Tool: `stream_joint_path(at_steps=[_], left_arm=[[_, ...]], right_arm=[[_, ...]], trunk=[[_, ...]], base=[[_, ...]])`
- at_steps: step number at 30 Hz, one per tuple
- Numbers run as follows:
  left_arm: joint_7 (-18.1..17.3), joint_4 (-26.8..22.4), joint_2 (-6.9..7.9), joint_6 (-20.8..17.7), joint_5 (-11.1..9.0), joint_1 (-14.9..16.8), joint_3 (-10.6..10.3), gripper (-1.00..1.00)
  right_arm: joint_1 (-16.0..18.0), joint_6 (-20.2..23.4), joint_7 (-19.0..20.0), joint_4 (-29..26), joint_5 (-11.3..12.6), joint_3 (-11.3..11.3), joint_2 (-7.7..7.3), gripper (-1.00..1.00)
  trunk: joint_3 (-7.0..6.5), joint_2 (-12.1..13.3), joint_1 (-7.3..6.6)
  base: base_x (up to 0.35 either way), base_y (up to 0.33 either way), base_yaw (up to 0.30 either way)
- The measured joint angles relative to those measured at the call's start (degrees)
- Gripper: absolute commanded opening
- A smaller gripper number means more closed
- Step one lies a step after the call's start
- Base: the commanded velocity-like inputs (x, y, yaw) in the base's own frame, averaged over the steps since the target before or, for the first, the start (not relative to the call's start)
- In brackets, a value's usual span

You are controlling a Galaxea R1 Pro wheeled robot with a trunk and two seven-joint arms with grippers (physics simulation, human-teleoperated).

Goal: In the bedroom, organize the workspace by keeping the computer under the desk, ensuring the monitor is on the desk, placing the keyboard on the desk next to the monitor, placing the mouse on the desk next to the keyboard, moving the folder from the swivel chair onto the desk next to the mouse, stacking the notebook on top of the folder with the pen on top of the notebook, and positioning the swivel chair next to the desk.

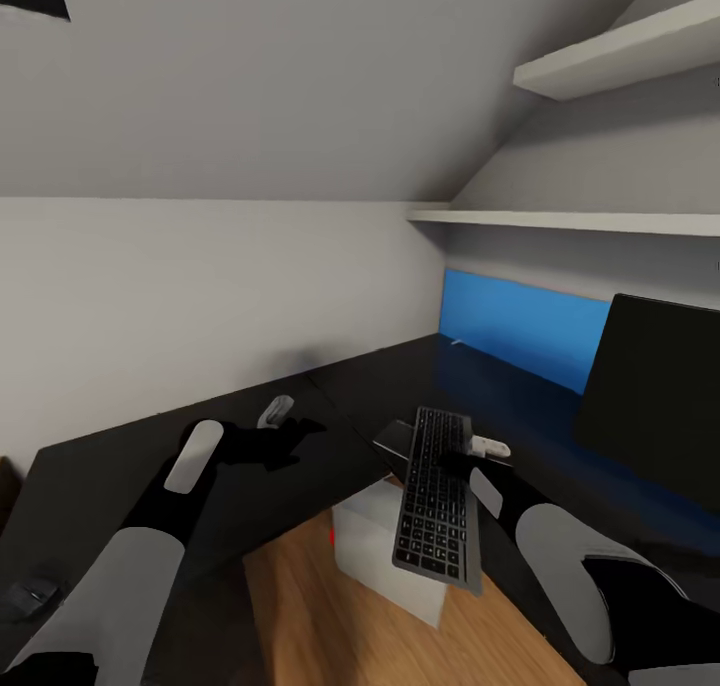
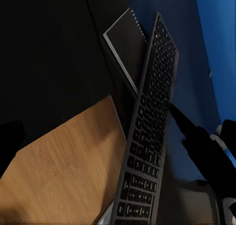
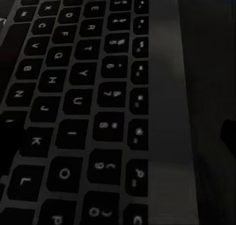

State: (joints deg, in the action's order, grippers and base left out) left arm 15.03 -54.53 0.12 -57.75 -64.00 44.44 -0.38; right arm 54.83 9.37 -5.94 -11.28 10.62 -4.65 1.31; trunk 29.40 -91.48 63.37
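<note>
Flat black rectangular keyboard w/ pale-marked keys [image 1: 437,494] held tilted above inner corner of black L-shaped desk [image 1: 120,466], far end over thin black-covered notebook [image 1: 395,436], near end over light grey tower computer [image 1: 385,556] on wood plank floor [image 1: 300,616]. Right gripper [image 1: 458,458] clamped on keyboard's right edge. Left gripper [image 1: 285,428] over desk; jaw gap can't tell. 1 large black flat monitor [image 1: 650,406] on desk at right, blue panel [image 1: 520,326] behind. 2 white wall shelves [image 1: 600,221].
</note>
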Motion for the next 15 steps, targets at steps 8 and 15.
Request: stream_joint_path(at_steps=[8, 15], left_arm=[[-0.1, 0.0, -0.04, 0.0, -0.1, 0.0, 0.0, 1.0], [-0.1, 0.0, -0.04, 0.0, -0.1, 0.0, 0.0, 1.0]], right_arm=[[0.0, 0.0, 0.0, 0.0, 0.0, 0.1, 0.12, 1.0], [0.0, 0.0, 0.0, 0.0, 0.0, 0.0, 0.13, 1.0]], trunk=[[-1.44, 3.2, -1.74], [-2.69, 6.0, -3.28]], base=[[-0.33, 0.0, 0.0], [-0.341, 0.0, 0.0]])
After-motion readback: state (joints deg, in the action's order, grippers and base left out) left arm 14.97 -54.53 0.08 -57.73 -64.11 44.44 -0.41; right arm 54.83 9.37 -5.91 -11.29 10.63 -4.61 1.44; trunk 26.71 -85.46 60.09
